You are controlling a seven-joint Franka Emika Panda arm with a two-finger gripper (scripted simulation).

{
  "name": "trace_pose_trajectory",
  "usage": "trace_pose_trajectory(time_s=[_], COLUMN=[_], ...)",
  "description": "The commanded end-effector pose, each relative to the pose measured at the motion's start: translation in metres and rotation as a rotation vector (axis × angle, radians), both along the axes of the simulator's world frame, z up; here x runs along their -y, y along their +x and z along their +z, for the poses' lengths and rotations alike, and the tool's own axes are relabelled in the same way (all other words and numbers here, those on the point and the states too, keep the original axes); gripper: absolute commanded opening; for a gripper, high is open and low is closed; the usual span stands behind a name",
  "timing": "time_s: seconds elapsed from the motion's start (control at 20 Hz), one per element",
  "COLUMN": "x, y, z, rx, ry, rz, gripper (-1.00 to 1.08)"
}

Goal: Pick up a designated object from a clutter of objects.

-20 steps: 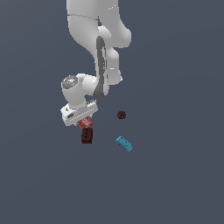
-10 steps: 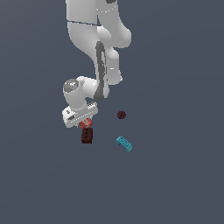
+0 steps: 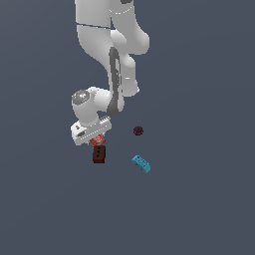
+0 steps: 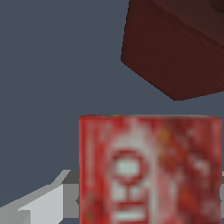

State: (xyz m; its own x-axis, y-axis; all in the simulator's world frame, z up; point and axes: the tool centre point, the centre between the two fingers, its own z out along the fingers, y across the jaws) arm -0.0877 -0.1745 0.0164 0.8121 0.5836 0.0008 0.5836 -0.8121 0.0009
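Plain slate-grey table (image 3: 199, 199) on every side, with no walls or edges to steer by. Down over the red box (image 3: 97, 140), the hand (image 3: 94, 139); that box sits at the top of the small cluster, with the dark brown block (image 3: 99, 154) just beside it at six o'clock, perhaps touching. Further off, a cyan block (image 3: 141, 163) at about four o'clock and a tiny maroon ball (image 3: 138, 131) at about three o'clock, both well apart from the box. Close up in the wrist view, the red box (image 4: 148, 170) with its white print filling much of the frame, and the brown block (image 4: 175, 48) beyond it across a grey gap. Cannot tell whether the fingers are closed on the box or merely astride it; only a pale grey part shows beside the box in the wrist view, too little to judge contact. Best done by squeezing squarely across the two opposite flat sides and confirming a firm hold before any rise. Then a straight vertical lift, slow at first, with no drift toward six o'clock, so as not to clip or drag the brown block. Worth watching for the box tilting or slipping between the fingers.
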Motion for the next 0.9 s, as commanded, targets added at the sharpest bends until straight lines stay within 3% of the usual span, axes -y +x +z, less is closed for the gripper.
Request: trace_pose_trajectory(time_s=[0.0,0.45,0.85], x=[0.000,-0.008,-0.023], y=[0.000,0.003,0.008], z=[0.002,0.032,0.090], rx=[0.000,0.000,0.000], ry=[0.000,0.001,0.000], rz=[0.000,0.000,-0.001], gripper=[-1.00,-1.00,-1.00])
